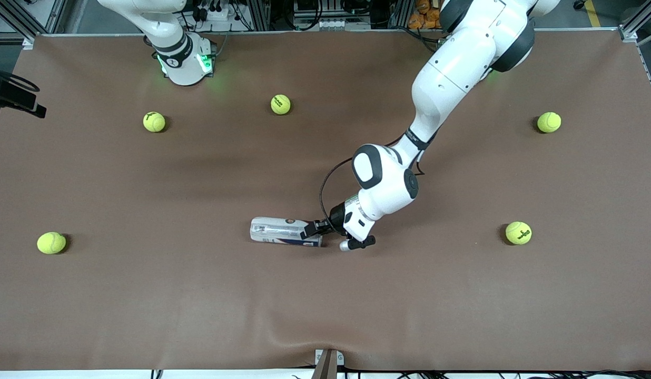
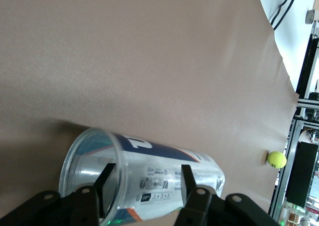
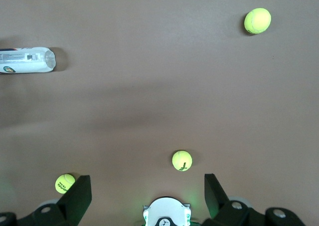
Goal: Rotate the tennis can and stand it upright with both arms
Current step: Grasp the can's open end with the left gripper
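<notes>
Currently the tennis can (image 1: pixel 285 232) lies on its side on the brown table (image 1: pixel 146 295), roughly mid-table and nearer the front camera than the arm bases, its long axis running along the table's length. Left gripper (image 1: pixel 311 230) is down at the can's end that points toward the left arm's end of the table; in the left wrist view the can (image 2: pixel 164 176) shows an open mouth, one finger (image 2: pixel 105 182) sits inside the mouth and the other finger (image 2: pixel 188 184) outside the wall, spread with the wall between them. They do not yet press on the wall.

Right arm waits up near its base (image 1: pixel 186 63); right gripper (image 3: pixel 144 196) is held high with fingers spread wide and holding nothing.

Five tennis balls (image 1: pixel 280 104) lie scattered, all well apart from the can.
</notes>
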Action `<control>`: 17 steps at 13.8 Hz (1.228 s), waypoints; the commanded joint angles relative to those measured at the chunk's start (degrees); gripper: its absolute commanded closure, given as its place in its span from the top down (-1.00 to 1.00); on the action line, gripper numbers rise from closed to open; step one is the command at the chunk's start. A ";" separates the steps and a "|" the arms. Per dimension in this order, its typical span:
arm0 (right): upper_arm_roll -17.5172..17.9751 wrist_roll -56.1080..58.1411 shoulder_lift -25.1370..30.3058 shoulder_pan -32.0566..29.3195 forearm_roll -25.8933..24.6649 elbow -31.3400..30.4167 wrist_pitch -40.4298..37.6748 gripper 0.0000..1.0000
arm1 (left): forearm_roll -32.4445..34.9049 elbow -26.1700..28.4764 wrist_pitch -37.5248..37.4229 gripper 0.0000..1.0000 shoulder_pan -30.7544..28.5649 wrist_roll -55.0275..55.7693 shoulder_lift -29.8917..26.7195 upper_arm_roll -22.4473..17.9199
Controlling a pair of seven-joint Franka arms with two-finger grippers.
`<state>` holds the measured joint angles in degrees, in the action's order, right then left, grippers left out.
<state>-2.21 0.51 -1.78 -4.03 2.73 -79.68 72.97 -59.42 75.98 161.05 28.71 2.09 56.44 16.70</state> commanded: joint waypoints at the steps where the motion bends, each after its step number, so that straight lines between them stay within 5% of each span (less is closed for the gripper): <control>1: 0.46 -0.43 0.11 -0.89 0.34 0.49 -0.11 1.00 | -1.75 -0.92 1.28 0.14 0.56 -0.51 0.43 0.17; 11: 0.45 0.01 -0.06 -0.63 0.26 0.49 1.56 1.00 | -5.09 2.32 1.81 -0.05 2.66 2.65 -2.12 0.26; 17: 0.45 0.01 -0.06 -0.63 0.17 0.49 1.56 1.00 | -5.00 4.18 1.90 -0.97 1.87 4.41 -5.10 0.26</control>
<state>-2.13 0.52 -1.81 -4.03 2.75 -79.69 74.55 -63.22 77.17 162.25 30.97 5.51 54.29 17.10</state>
